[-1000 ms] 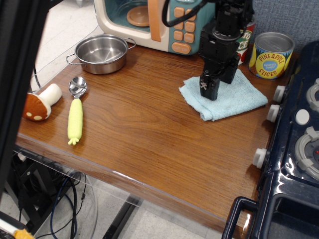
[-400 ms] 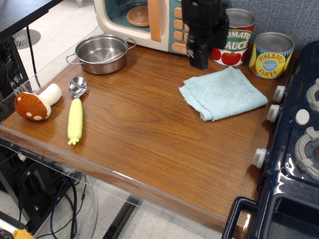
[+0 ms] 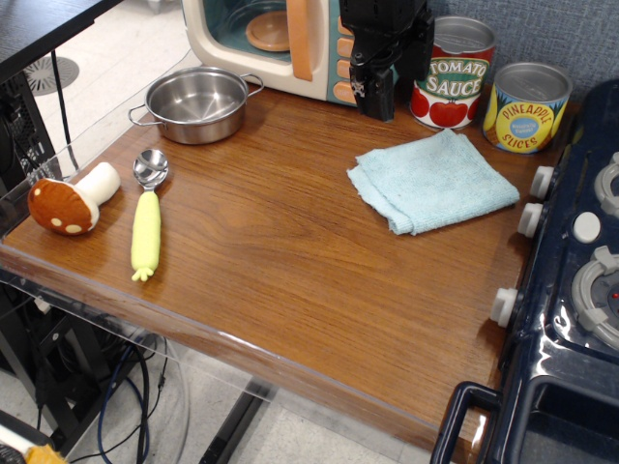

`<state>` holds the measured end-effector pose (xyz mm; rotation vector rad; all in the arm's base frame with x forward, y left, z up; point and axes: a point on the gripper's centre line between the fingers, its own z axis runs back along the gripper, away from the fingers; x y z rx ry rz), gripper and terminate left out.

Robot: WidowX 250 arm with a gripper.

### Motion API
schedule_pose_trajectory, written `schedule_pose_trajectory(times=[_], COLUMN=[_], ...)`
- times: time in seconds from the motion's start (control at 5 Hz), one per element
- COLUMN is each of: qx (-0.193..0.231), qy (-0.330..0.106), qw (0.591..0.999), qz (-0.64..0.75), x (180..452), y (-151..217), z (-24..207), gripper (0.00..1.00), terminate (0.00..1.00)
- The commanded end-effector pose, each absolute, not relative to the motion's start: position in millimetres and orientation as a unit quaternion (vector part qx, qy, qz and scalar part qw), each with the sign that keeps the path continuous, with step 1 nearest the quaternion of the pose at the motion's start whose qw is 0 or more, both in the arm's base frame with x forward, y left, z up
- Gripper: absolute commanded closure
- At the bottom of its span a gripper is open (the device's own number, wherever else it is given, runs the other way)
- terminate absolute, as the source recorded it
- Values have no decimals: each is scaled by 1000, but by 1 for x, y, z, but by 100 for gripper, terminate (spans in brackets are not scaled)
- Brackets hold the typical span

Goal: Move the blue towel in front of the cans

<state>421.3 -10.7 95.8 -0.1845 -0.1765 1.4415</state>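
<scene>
The black gripper [image 3: 373,97] hangs empty above the wooden surface [image 3: 261,242]; its jaws are wide open. The light blue folded terry towel [image 3: 432,182] lies before the tomato and pineapple cans [image 3: 488,79]. Swinging right could topple them.

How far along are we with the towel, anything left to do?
Placement looks done: the blue towel lies flat in front of the Tomato Sauce can and Pineapple Slices can. The end effector holds nothing and hangs left of the tomato can, off the towel. Only clearing the arm seems left.
</scene>
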Motion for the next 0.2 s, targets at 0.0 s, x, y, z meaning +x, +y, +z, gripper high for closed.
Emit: schedule_pose_trajectory(times=[0.0], qx=[-108], qy=[-105], qw=[741], qz=[654], x=[419], y=[-8], z=[123], gripper=[0], terminate=[100])
